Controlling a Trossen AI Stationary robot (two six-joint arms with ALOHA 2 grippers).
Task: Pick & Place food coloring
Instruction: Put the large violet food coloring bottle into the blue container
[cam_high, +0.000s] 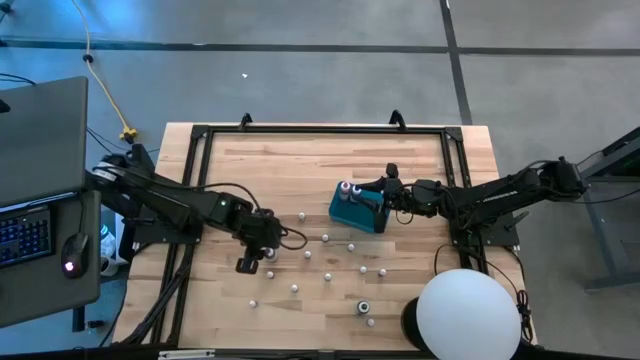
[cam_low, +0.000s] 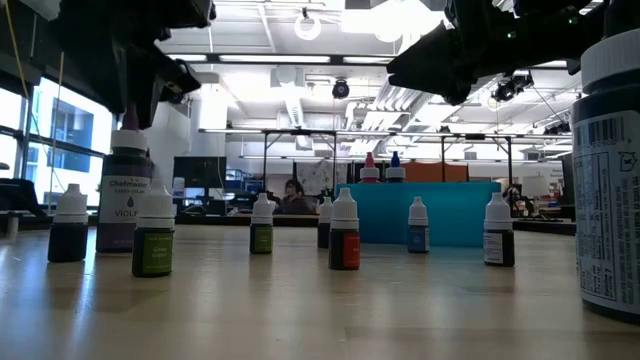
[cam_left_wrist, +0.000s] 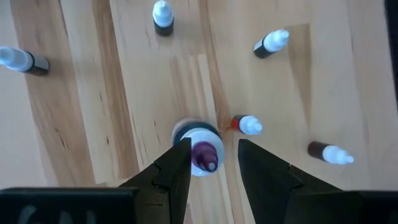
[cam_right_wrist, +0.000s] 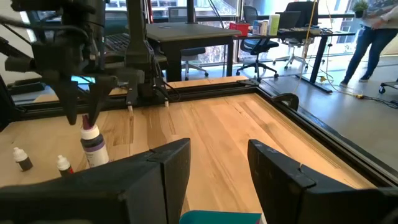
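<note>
A teal box (cam_high: 358, 208) sits on the pale striped wooden table (cam_high: 300, 160).

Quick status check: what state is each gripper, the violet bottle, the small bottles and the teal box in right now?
Left gripper: open, fingers either side of the violet bottle's tip.
Violet bottle: upright on the table, not gripped.
Right gripper: open, empty, above the teal box.
Teal box: two bottles standing in it.
Small bottles: upright, scattered.

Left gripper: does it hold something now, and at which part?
Nothing is held yet. The left gripper is open, its fingers on either side of the tip of the violet bottle, which stands on the table. The right gripper is open and empty.
</note>
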